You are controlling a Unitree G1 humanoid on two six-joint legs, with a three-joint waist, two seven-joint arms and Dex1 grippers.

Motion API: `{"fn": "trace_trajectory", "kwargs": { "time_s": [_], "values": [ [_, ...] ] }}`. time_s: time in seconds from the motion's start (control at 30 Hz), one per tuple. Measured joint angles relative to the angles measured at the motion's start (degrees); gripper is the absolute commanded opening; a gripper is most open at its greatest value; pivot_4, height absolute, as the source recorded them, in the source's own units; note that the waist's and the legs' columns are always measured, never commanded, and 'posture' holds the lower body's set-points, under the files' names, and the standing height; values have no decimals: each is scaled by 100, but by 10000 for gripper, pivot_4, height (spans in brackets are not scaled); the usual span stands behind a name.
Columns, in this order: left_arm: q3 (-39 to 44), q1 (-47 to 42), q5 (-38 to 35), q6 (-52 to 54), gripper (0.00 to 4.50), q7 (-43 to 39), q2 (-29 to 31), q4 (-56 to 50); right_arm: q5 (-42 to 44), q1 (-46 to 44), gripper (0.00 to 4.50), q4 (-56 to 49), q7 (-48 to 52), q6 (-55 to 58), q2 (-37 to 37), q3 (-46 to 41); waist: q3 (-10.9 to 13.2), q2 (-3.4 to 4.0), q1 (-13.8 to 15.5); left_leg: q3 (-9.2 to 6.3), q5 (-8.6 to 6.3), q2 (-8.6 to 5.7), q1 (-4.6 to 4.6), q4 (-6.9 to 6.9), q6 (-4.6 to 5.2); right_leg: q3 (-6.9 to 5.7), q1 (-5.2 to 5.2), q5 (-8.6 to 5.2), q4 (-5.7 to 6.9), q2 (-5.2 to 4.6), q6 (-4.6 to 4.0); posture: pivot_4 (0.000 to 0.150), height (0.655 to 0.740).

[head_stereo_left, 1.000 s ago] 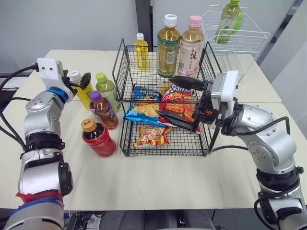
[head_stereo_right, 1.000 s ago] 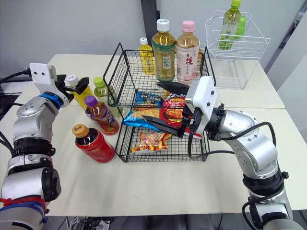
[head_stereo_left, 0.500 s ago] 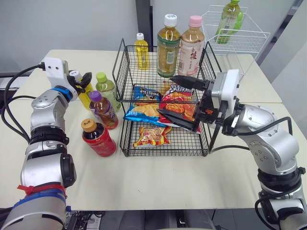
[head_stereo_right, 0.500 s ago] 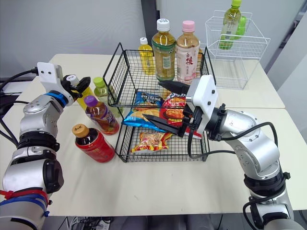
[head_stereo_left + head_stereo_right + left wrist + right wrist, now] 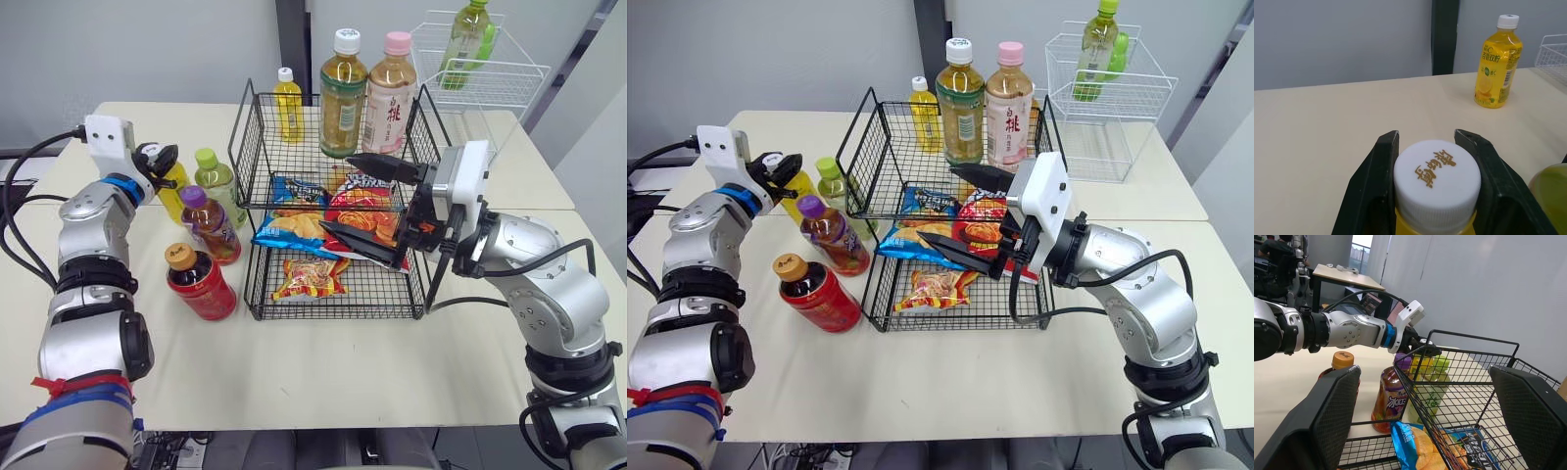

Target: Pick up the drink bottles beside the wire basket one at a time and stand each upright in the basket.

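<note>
Beside the black two-tier wire basket (image 5: 253, 132), on its left, stand several bottles. A yellow bottle (image 5: 171, 192) with a white cap (image 5: 1437, 178) is the farthest left. My left gripper (image 5: 1427, 133) is shut on that cap, one finger pressed against each side. A green-capped bottle (image 5: 217, 180), a purple-capped bottle (image 5: 212, 227) and a red bottle with a brown cap (image 5: 202, 285) stand next to it. A tea bottle (image 5: 343, 93) and a pink-capped bottle (image 5: 391, 93) stand upright at the back of the upper tier. My right gripper (image 5: 370, 208) hangs open at the basket's right front.
Snack bags (image 5: 338, 208) lie in the lower tier of the basket. A small yellow bottle (image 5: 1497, 61) stands on the table by the basket's back left corner. A white wire basket (image 5: 509, 73) with a green bottle (image 5: 468, 39) sits at the back right.
My left gripper's fingers have come together on the yellow bottle's white cap. The right arm has not moved.
</note>
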Motion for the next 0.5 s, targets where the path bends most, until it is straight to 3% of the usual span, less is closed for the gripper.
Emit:
{"fn": "trace_trajectory", "kwargs": {
  "time_s": [0.17, 0.27, 0.5],
  "values": [
    [119, 15, -290, 420, 13955, -660, 451, -561, -44, -4, 45000, 44, 4, -155, 35, -3, 1, -2, 0, -15, 1, -1, -81, 16, -1, -11, -65, 4, 6, 0, 1, 1500, 7400],
    [207, -47, -530, 847, 13955, -992, 793, -1035, -125, -4, 45000, 140, 0, -260, 51, -4, 1, -2, 1, -17, 1, -1, -85, 16, -1, -13, -67, 4, 6, 0, 1, 1500, 7400],
    [239, -1114, -1117, 2194, 13955, -1831, 1447, -1834, -341, -85, 45000, 318, -117, -596, 262, -12, 2, -3, 13, -26, 1, -4, -86, 22, -1, -22, -61, 3, 4, 0, 3, 1500, 7400]
  ]
}}
